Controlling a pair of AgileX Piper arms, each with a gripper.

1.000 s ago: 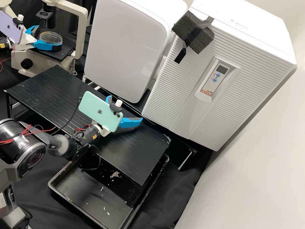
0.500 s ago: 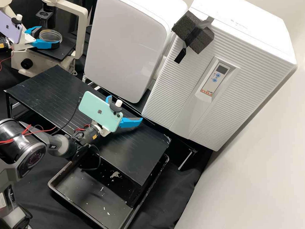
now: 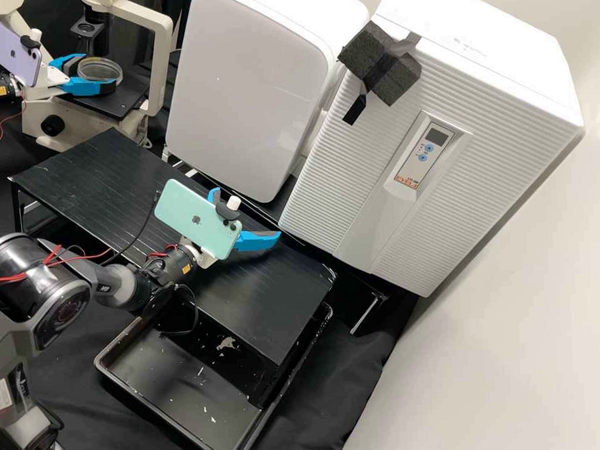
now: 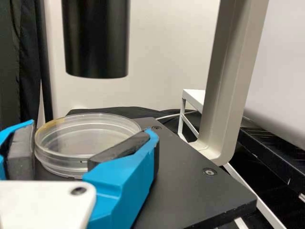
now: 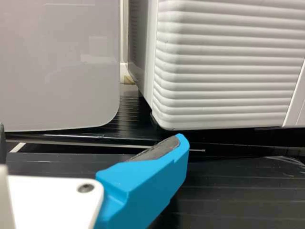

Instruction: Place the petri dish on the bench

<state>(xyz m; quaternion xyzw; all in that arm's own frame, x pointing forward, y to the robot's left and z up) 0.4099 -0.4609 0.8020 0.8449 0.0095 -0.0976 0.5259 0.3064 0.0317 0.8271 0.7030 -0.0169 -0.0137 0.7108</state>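
Left claw (image 3: pixel 98 73) spread, right claw (image 3: pixel 247 212) likewise spread, its dark grey arm (image 3: pixel 61 311) bent

- Your left gripper (image 3: pixel 99 72) hides part of the dish's (image 3: pixel 101 67) near side.
- You can't tell what, if anything, the dish holds.
- The green phone (image 3: pixel 196 219) covers part of your right gripper (image 3: pixel 246 212) — whose one finger is mostly cut off in its wrist view.
- You lose the microscope's (image 3: pixel 166 65) top at the high view's edge.
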